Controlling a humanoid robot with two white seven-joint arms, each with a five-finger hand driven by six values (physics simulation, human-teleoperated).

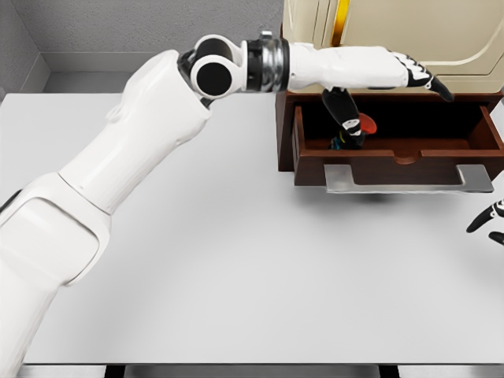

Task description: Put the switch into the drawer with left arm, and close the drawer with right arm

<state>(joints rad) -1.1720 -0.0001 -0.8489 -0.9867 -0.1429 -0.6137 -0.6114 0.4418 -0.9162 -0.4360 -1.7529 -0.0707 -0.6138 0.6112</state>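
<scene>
**A:** ok so where's the switch (356, 128) at right now?

**B:** It's in the open drawer (398, 150), near its left end. Small dark thing with a red bit on one side and a bit of blue lower down. The left hand (370, 87) has let go of it, thumb and fingers wide apart, with the switch beside the thumb (340, 106) in the drawer opening. Can't tell if the bottom of it is touching the drawer floor or not.

**A:** and the arm?

**B:** The left arm (118, 173) comes in from the lower left and reaches right across the white tabletop (236, 268), forearm about level along the top of the dark wooden cabinet (285, 130). The fingers stick out straight to the right, black tips past the middle of the drawer.

**A:** drawer fully out?

**B:** Pulled out toward the camera, yeah. Grey metal handle (408, 179) on the front, throwing a shadow on the tabletop. There's a cream box thing (394, 31) sitting behind and above the cabinet.

**A:** right hand?

**B:** The right hand (490, 222) is barely in frame, just a couple of black-tipped fingertips at the right edge, below the drawer handle, well apart from it. Too little showing to say whether it's open or closed.
</scene>
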